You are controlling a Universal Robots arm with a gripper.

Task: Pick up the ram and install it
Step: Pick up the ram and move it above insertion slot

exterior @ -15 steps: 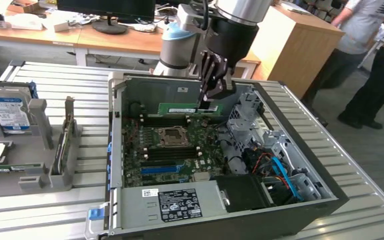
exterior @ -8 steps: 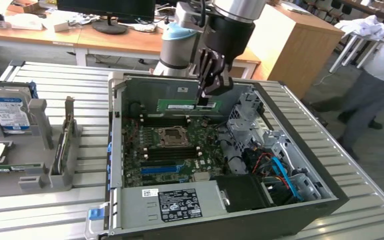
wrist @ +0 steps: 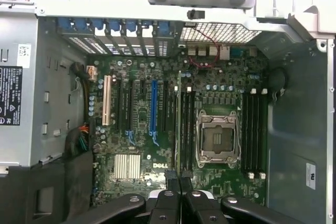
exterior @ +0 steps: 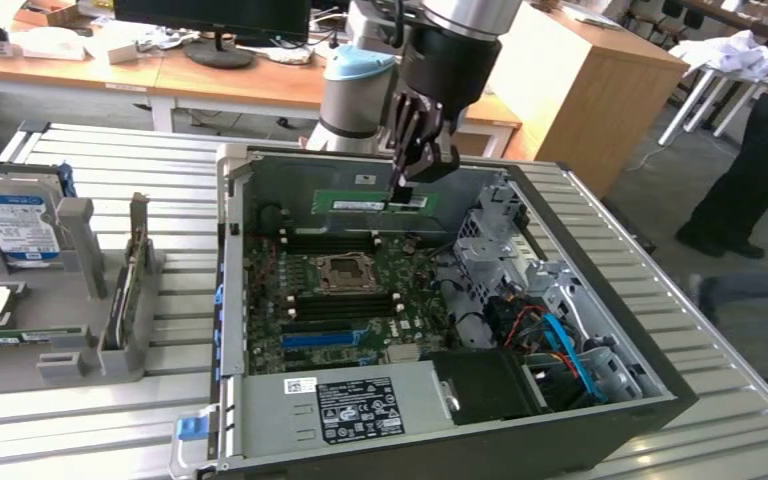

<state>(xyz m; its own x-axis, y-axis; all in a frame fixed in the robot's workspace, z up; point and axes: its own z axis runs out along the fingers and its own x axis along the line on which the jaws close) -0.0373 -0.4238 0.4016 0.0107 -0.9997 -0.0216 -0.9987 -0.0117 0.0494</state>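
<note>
Exterior view: the gripper (exterior: pixel 415 178) is clenched on the ram (exterior: pixel 364 204) near the end toward the exterior view's right. The stick hangs level above the open computer case (exterior: pixel 233 300), near its middle.

Wrist view: the ram (wrist: pixel 180 124) appears edge-on as a thin line running out from the gripper (wrist: pixel 180 178). It sits over the motherboard (wrist: pixel 142 150), above the memory slots just beside the CPU socket (wrist: pixel 217 140).

The exterior view looks obliquely down from mid-range onto the open grey metal computer case (exterior: pixel 231 250). The wrist view faces straight down into it, close, past the black gripper (wrist: pixel 180 177). Both share the green motherboard (exterior: pixel 264 300) (wrist: pixel 105 140) and its square silver processor socket (exterior: pixel 344 272) (wrist: pixel 216 139).
</note>
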